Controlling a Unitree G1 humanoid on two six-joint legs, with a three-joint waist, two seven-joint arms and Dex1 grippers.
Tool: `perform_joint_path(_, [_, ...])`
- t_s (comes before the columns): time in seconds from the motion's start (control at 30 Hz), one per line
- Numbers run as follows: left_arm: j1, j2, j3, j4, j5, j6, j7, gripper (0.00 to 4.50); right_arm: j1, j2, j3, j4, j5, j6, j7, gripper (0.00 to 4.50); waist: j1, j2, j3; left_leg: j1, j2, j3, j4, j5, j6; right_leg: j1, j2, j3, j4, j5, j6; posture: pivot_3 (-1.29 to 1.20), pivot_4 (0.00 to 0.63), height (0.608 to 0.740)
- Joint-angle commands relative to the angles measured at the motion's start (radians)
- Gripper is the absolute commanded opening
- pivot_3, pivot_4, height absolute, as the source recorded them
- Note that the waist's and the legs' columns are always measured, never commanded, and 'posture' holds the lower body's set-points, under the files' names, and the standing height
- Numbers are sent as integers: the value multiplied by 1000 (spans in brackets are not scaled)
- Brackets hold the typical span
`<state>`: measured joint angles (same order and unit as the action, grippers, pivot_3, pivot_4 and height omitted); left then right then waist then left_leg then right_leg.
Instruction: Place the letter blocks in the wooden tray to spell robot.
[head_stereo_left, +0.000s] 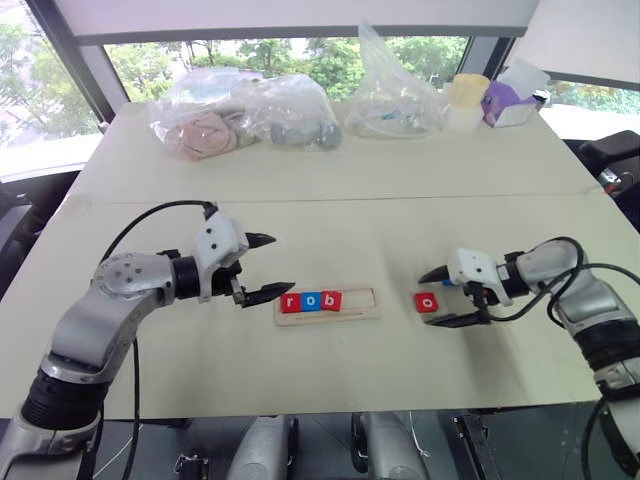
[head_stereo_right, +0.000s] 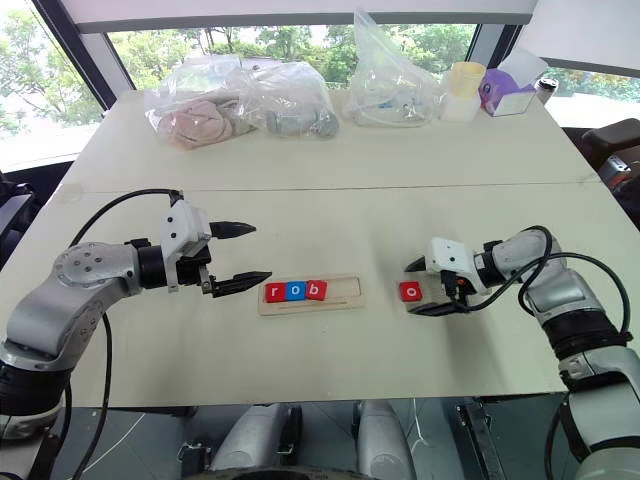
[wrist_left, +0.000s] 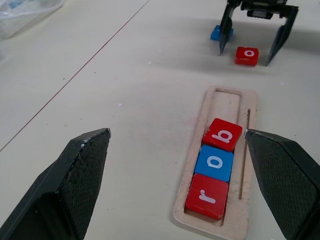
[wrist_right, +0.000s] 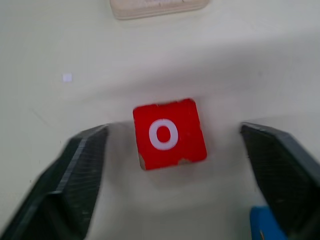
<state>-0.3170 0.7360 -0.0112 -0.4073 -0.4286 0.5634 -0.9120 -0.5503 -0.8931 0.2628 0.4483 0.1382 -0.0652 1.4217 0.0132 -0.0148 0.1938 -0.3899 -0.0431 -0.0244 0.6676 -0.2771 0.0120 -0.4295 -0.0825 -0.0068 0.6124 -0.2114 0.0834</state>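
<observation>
The wooden tray (head_stereo_left: 358, 298) lies mid-table with three letter blocks at its left end: red r (wrist_left: 207, 196), blue o (wrist_left: 215, 163), red b (wrist_left: 223, 134). To its right a red o block (head_stereo_left: 427, 302) lies flat on the table. My right gripper (head_stereo_left: 432, 299) is open, one finger on each side of that block, with a gap on both sides. Just beside the gripper sits a blue block (wrist_left: 216, 33) whose letter is hidden. Left of the tray's end, above the table, my left gripper (head_stereo_left: 278, 265) is open and holds nothing.
Clear plastic bags (head_stereo_left: 240, 115) with soft items lie along the far side of the table, with another bag (head_stereo_left: 390, 100), a pale cup (head_stereo_left: 465, 100) and a purple box (head_stereo_left: 510, 100) at the back right. A seam crosses the tabletop (head_stereo_left: 330, 200).
</observation>
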Motion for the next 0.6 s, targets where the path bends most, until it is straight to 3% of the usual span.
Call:
perform_joint_path(0.03, [-9,6,27,-20,-18,-8,0,4500,8,-9,-8,21,-40,33,0,2151,0,0,0,0,0,0,0,0,0,0,0,0,0,0,0,0,150,725])
perform_joint_path(0.1, [-13,4,24,-17,-16,-10,0,4500,9,1,-15,-4,-28,62,-1,1130,0,0,0,0,0,0,0,0,0,0,0,0,0,0,0,0,150,725])
perform_joint_path(0.37, [-15,0,20,-13,-14,-14,-1,4500,4,28,-52,-302,65,286,-4,1119,-4,1,0,0,0,0,-1,0,0,-1,0,0,1,0,0,0,150,725])
perform_joint_path(0.6, [-22,-8,16,-11,-13,-11,4,4500,-66,144,41,-404,17,376,-38,1119,-2,1,0,0,1,0,-1,0,0,-2,1,0,1,0,0,0,150,725])
